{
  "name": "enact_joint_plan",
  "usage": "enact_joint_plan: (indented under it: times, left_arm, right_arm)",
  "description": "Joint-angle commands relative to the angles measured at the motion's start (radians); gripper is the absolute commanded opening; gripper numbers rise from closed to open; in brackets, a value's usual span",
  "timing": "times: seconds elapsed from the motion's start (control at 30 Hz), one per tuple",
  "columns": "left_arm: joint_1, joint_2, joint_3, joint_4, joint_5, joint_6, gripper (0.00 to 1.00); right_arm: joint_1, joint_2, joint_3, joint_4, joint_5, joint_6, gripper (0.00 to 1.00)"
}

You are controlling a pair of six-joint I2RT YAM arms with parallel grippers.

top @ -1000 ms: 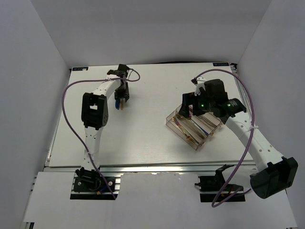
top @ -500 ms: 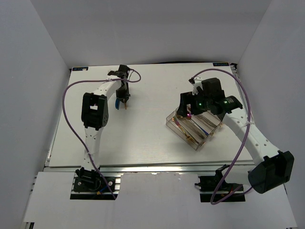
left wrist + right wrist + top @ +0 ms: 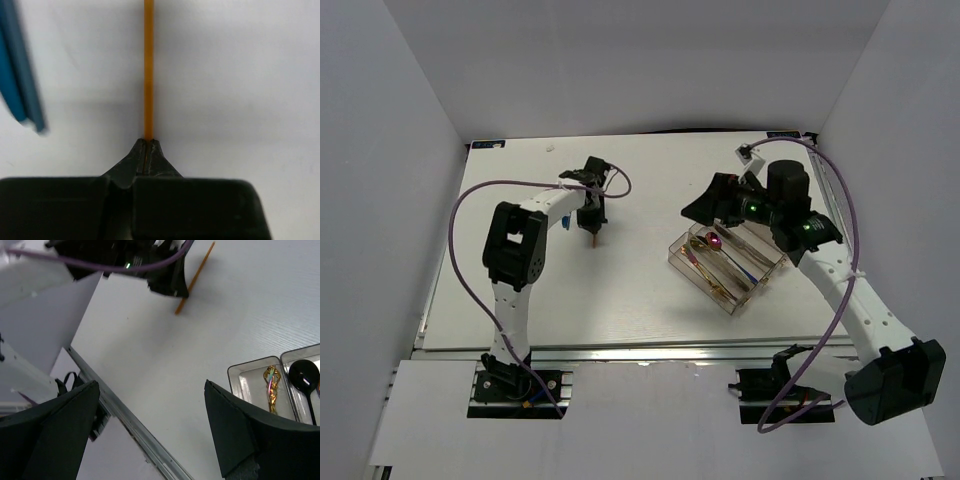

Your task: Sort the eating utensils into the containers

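Left hand [image 3: 147,150] is clamped tight on a thin orange-gold chopstick [image 3: 148,70] a little left of the bench's [image 3: 620,290] centre. Right hand [image 3: 151,383] stands spread wide, holding nothing, beside the clear tray [image 3: 251,365]. The left wrist view shows the grip partway along the stick, with a blue piece [image 3: 20,75] alongside.

Chopstick [image 3: 148,70]: thin, orange-brown, pinched partway along in left pincer [image 3: 148,146]. Blue pieces [image 3: 20,75]: slim, just beside it. Organizer tray [image 3: 677,262]: clear, compartmented, holding iridescent utensil [image 3: 271,390] and dark spoon [image 3: 305,374].
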Motion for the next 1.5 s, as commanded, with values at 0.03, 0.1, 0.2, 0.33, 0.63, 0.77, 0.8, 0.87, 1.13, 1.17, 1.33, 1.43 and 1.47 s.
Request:
enact_joint_plan:
  times: [0.03,0.1,0.2,0.33,0.63,0.77,0.8,0.87,1.13,1.17,1.33,1.43,1.47]
  left_arm:
    - [-0.069,-0.090,-0.188,0.070,0.197,-0.112,0.00]
    - [-0.074,-0.211,-0.275,0.136,0.271,-0.144,0.00]
    - [-0.074,-0.357,-0.410,0.285,0.384,-0.219,0.00]
    - [-0.081,-0.472,-0.521,0.434,0.517,-0.279,0.00]
    - [-0.101,-0.598,-0.591,0.583,0.725,-0.382,0.00]
    - [-0.111,-0.648,-0.634,0.685,0.765,-0.451,0.00]
    - [-0.112,-0.655,-0.641,0.705,0.774,-0.465,0.00]
    - [-0.114,-0.670,-0.648,0.736,0.780,-0.491,0.00]
    - [-0.115,-0.669,-0.634,0.811,0.796,-0.535,0.00]
    - [-0.115,-0.670,-0.624,0.810,0.794,-0.534,0.16]
    - [-0.114,-0.646,-0.503,0.550,0.690,-0.389,0.98]
    - [-0.111,-0.627,-0.367,0.245,0.472,-0.251,0.98]
    - [-0.109,-0.610,-0.336,0.173,0.408,-0.226,0.98]
  right_arm:
    - [-0.144,-0.006,-0.067,0.102,0.038,0.216,0.89]
    - [-0.183,0.023,-0.093,0.075,0.041,0.262,0.89]
    - [-0.163,0.063,-0.109,0.111,0.012,0.270,0.89]
    - [-0.064,0.149,-0.066,0.147,0.057,0.281,0.89]
    - [0.099,0.378,0.106,0.160,0.142,0.295,0.84]
    - [0.134,0.461,0.170,0.150,0.162,0.281,0.82]
    - [0.141,0.487,0.175,0.148,0.161,0.281,0.82]
    - [0.148,0.507,0.189,0.153,0.144,0.281,0.80]
    - [0.187,0.561,0.223,0.157,0.104,0.227,0.42]
    - [0.178,0.557,0.242,0.145,0.121,0.186,0.17]
    - [0.092,0.556,0.368,-0.039,0.234,0.013,0.00]
    - [0.009,0.588,0.509,-0.236,0.334,-0.214,0.00]
    - [-0.031,0.641,0.561,-0.377,0.381,-0.286,0.00]
